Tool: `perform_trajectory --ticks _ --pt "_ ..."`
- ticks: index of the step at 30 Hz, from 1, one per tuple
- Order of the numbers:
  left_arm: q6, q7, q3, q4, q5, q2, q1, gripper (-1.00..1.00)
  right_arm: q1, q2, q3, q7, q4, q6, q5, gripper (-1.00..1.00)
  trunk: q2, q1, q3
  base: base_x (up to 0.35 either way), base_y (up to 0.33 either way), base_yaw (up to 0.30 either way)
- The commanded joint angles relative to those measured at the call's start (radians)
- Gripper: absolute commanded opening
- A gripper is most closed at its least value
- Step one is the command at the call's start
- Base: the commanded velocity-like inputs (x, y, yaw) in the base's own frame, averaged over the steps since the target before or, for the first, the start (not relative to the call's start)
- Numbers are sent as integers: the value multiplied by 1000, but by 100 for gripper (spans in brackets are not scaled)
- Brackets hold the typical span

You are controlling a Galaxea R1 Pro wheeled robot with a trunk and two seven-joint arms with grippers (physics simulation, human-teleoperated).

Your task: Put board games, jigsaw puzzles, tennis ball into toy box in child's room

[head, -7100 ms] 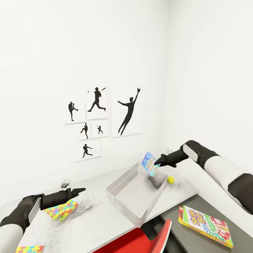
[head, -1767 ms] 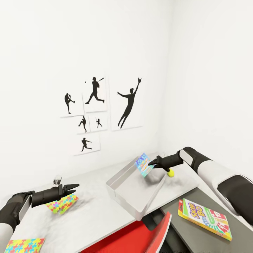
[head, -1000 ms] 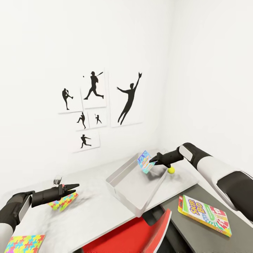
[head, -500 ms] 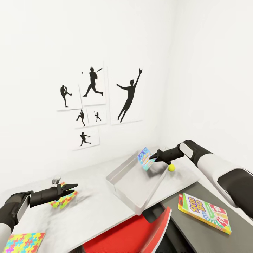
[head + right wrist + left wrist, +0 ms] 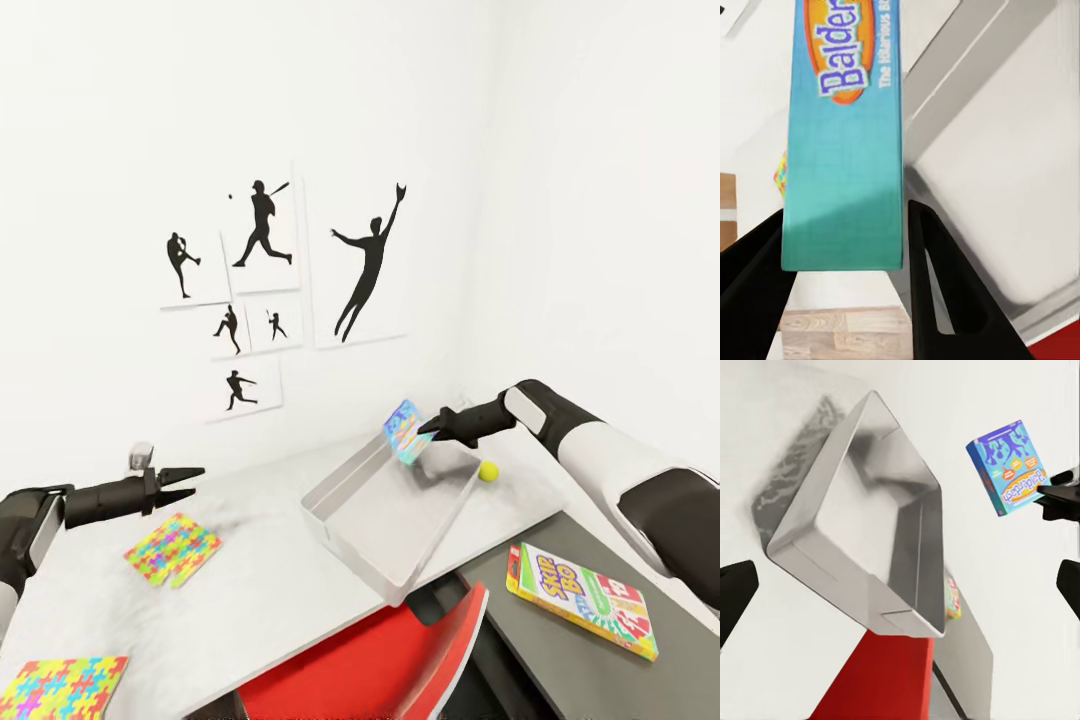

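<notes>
My right gripper (image 5: 428, 429) is shut on the blue-purple board game (image 5: 404, 433), holding it tilted in the air over the far end of the light-grey toy box (image 5: 352, 535). The wrist view shows the game's teal edge (image 5: 844, 150) clamped between the fingers (image 5: 937, 285). The tennis ball (image 5: 488, 470) rests on the table (image 5: 260, 590) right of the box. One jigsaw puzzle (image 5: 172, 547) lies flat on the table under my open left gripper (image 5: 188, 472), which hovers above it. Another jigsaw puzzle (image 5: 60, 688) sits at the near left. A yellow-red board game (image 5: 580, 600) lies on the dark cabinet.
A red chair (image 5: 370, 660) stands against the table's front edge below the toy box. Baseball silhouette pictures (image 5: 290, 280) hang on the white wall behind the table. A corner wall closes the right side.
My left gripper has risen above the jigsaw puzzle, which still lies flat on the table. The right gripper still holds the blue game over the box. The camera has shifted.
</notes>
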Motion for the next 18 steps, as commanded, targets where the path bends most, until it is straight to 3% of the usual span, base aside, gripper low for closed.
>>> perform_trajectory --ticks 1,10,18 --pt "11 -1 0 0 2 1 -7 100 -3 0 5 10 -2 0 10 -100 -3 1 -4 0 0 0" --pt "25 3 0 -2 1 3 -55 100 -8 3 -4 -67 -42 -1 5 -100 -3 1 -19 0 0 0" --pt "26 4 0 -2 1 3 -64 100 -18 3 -35 -81 -46 -2 5 -100 -3 1 -32 0 0 0"
